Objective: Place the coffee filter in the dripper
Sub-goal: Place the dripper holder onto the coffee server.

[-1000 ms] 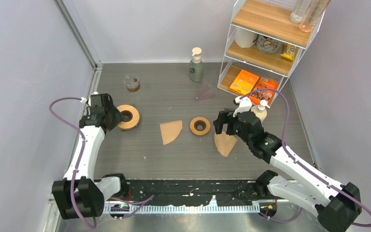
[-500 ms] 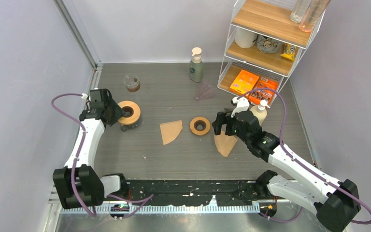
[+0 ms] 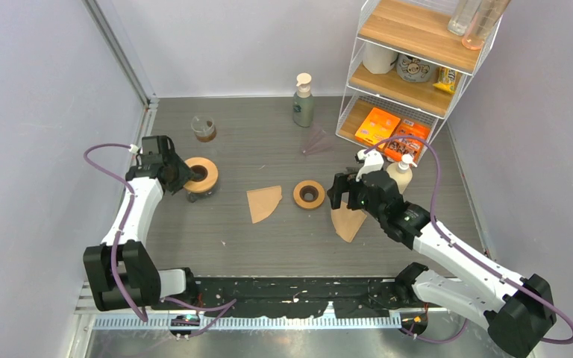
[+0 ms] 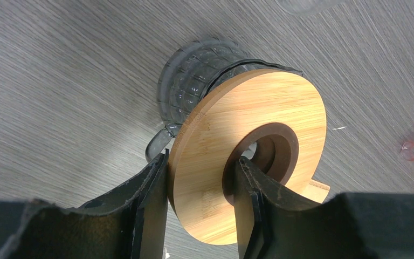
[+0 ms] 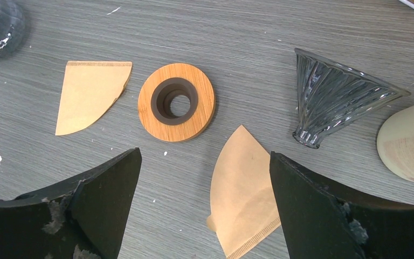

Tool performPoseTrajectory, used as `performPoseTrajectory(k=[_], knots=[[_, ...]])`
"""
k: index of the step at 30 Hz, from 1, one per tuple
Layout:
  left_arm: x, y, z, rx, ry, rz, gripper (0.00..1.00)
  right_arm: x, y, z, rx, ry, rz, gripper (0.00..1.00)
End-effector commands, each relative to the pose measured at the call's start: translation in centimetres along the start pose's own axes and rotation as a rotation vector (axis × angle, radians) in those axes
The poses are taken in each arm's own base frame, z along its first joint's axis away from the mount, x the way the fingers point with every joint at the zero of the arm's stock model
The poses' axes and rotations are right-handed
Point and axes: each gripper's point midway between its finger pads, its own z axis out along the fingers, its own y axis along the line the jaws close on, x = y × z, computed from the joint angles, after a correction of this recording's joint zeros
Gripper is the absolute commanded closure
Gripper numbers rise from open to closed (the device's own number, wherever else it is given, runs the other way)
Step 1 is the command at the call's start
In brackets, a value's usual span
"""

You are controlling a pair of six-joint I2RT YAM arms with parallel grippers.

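My left tool (image 4: 202, 164) pinches the smooth bamboo ring of the dripper (image 4: 259, 124), with one finger on its outer rim and one inside the brown collar. Ribbed clear glass shows behind it, near the left edge of the grey wood-grain surface (image 4: 59, 81). My right tool (image 5: 205, 156) gapes wide above a tan, fan-shaped paper coffee filter (image 5: 242, 189) that lies flat, just beside a second bamboo ring (image 5: 199, 121).

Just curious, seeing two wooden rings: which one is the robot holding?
The left ring, pinched by the left tool from rim to hole. The middle ring lies flat, untouched.
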Motion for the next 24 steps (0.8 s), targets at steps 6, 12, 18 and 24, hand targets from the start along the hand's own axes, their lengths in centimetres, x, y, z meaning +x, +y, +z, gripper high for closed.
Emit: performPoseTrajectory(k=[6, 12, 18, 24], knots=[[-2.1, -0.9, 0.0, 0.015, -0.051, -0.005, 0.71, -2.0, 0.8, -0.1, -0.019, -0.032, -0.009, 0.05], [-2.1, -0.4, 0.0, -0.011, -0.049, 0.001, 0.57, -2.1, 0.8, -0.2, -0.018, -0.037, -0.007, 0.05], [-2.1, 0.0, -0.1, -0.032, -0.046, 0.011, 0.44, -2.1, 0.7, -0.3, -0.015, -0.039, -0.007, 0.05], [-2.4, -0.2, -0.4, -0.030, -0.054, 0.021, 0.34, -2.2, 0.6, -0.3, -0.009, -0.035, -0.006, 0.05]])
